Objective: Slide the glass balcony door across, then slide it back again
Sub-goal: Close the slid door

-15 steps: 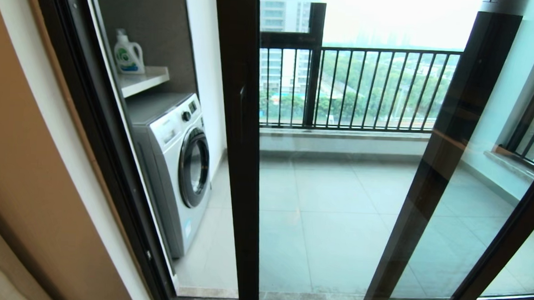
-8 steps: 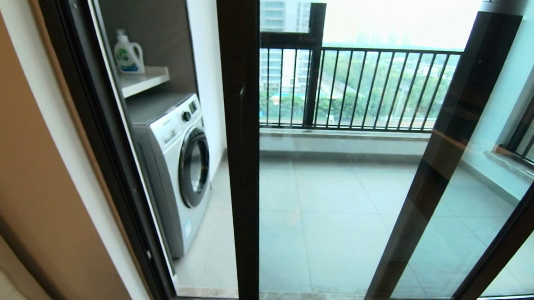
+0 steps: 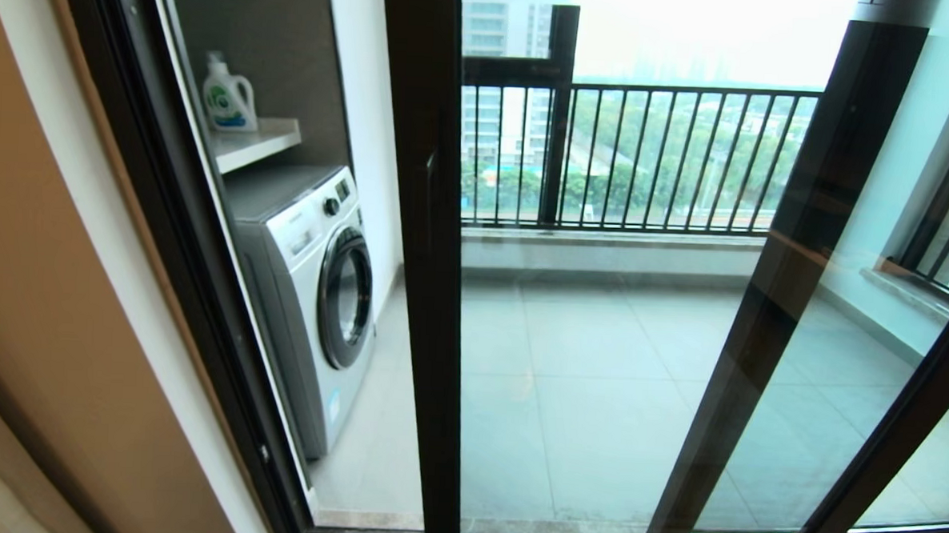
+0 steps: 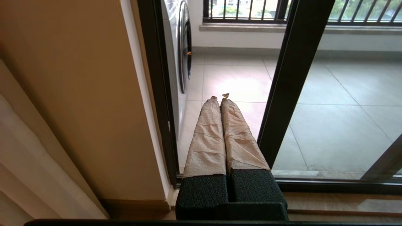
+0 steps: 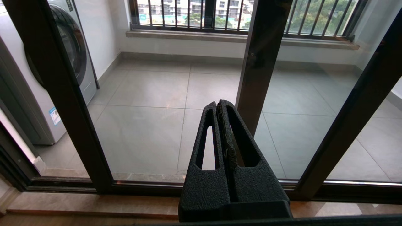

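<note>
A dark brown-black framed glass balcony door (image 3: pixel 421 296) stood beside a white front-loading washing machine (image 3: pixel 313 291) and pale grey floor tiles (image 3: pixel 581 399).

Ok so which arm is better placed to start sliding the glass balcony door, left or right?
Probably the left. The left gripper, shut, points just beside the dark upright of the glass balcony door, close enough to push it. The right gripper, also shut, faces plain glass, farther from that upright.

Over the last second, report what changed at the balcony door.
Nothing visibly changed. The glass balcony door stands in the same place, and neither arm shows in the head view. Both the left gripper and right gripper are shut, short of the door.
</note>
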`<state>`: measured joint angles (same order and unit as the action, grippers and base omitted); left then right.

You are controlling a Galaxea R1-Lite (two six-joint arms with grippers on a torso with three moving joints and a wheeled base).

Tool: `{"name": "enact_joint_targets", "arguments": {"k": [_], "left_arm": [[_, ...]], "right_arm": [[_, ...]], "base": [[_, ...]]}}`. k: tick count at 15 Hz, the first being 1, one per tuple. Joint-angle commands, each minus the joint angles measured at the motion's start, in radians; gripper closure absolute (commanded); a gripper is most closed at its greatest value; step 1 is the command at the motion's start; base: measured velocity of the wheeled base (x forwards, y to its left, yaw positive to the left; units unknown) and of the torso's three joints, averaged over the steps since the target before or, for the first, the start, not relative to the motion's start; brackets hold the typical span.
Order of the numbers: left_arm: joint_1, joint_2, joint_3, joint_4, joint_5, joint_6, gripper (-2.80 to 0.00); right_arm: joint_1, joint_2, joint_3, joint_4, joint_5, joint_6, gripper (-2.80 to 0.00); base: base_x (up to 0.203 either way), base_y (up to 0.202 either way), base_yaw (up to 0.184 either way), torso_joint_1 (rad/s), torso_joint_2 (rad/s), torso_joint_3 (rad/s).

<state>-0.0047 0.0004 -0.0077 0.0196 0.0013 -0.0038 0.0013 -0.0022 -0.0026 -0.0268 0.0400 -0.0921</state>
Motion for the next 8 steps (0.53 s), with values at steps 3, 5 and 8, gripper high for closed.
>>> {"name": "enact_joint_targets", "arguments": {"k": [3,5,8], "left_arm": [[0.0,0.001,0.0,0.0,0.0,-0.001,0.0],[0.0,0.001,0.0,0.0,0.0,-0.001,0.0],[0.0,0.001,0.0,0.0,0.0,-0.001,0.0]], "right_arm": [[0.0,0.002,0.015,-0.004,-0.007,0.053,0.0],[0.0,0.002,0.015,-0.004,-0.008,0.057,0.0],[0.0,0.002,0.015,-0.004,-0.008,0.057,0.0]], "base": [[0.0,0.0,0.0,0.0,0.0,0.0],[0.0,0.0,0.0,0.0,0.0,0.0],[0.0,0.0,0.0,0.0,0.0,0.0]]}}
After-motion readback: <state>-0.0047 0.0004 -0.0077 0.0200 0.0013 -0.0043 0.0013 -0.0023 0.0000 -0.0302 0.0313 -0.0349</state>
